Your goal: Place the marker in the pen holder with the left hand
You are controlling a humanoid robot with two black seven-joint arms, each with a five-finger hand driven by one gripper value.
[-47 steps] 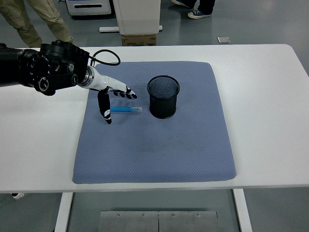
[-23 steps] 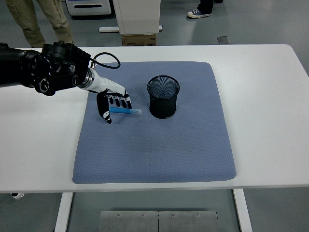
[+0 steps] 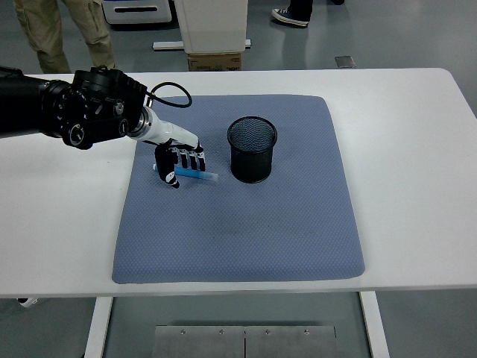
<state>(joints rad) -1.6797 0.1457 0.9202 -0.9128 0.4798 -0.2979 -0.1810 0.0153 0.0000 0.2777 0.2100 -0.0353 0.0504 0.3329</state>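
A blue marker [image 3: 201,175] with a pale cap end lies on the blue mat [image 3: 238,224], just left of the black mesh pen holder [image 3: 252,148], which stands upright near the mat's middle back. My left hand [image 3: 177,164] comes in from the left and sits on the marker's left part, its fingers [image 3: 186,157] curled down over it and the thumb on its near side. The marker's right end sticks out from the hand toward the holder. The marker looks still in contact with the mat. The right arm is out of sight.
The mat lies on a white table [image 3: 410,149]. Behind the table stand a cardboard box [image 3: 215,61] and a white cabinet base. A person's legs [image 3: 67,33] show at top left, and a shoe at top right.
My left hand dropped from spread fingers above the marker to fingers curled around its left part. The marker tilted slightly, its right end lower. The holder has not moved.
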